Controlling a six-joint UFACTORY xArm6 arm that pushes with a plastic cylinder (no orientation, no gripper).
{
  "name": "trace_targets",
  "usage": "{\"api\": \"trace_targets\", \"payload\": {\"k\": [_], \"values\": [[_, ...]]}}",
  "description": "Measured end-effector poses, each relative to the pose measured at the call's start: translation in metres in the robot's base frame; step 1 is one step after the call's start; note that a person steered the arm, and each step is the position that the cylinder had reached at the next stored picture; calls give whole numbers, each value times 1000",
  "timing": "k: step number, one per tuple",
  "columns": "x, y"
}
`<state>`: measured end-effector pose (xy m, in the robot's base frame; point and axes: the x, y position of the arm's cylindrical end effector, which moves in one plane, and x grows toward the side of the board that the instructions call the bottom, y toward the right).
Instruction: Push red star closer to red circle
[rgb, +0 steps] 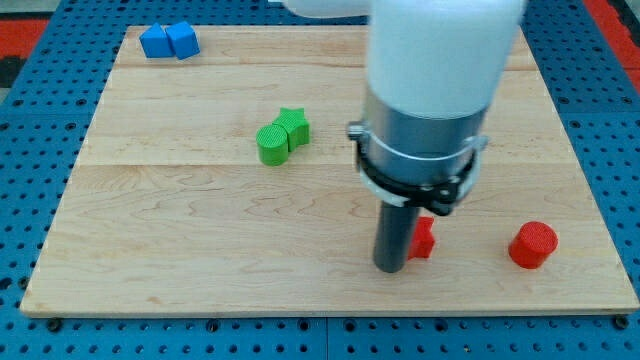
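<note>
The red star lies near the board's bottom edge, right of centre, mostly hidden behind my rod. My tip touches the star's left side. The red circle stands to the view's right of the star, with a gap of bare wood between them.
A green star and a green cylinder touch each other left of centre. Two blue blocks sit at the top left corner. The arm's wide body hides the top right of the wooden board.
</note>
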<state>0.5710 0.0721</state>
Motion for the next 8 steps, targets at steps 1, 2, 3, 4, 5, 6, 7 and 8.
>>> {"api": "trace_targets", "payload": {"k": [1,2,3,4,5,6,7,8], "values": [[-3,-29],[-27,-81],[-51,-66],[-51,-6],[-50,28],[-43,-12],[-9,-45],[10,-17]]}}
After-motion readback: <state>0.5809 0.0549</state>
